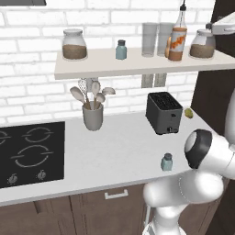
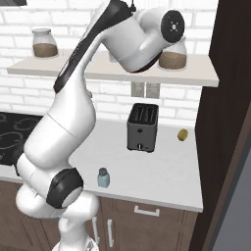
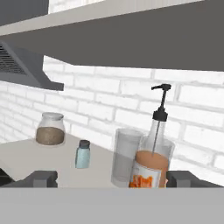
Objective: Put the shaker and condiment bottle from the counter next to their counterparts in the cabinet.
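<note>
Hand view | claw wide open | condiment bottle beyond tips

White arm raised high, tool fingers spread wide

Shelf's right end is crowded: condiment bottle jammed against the glasses and jar. Wide bare board opens around the twin shaker.
</note>
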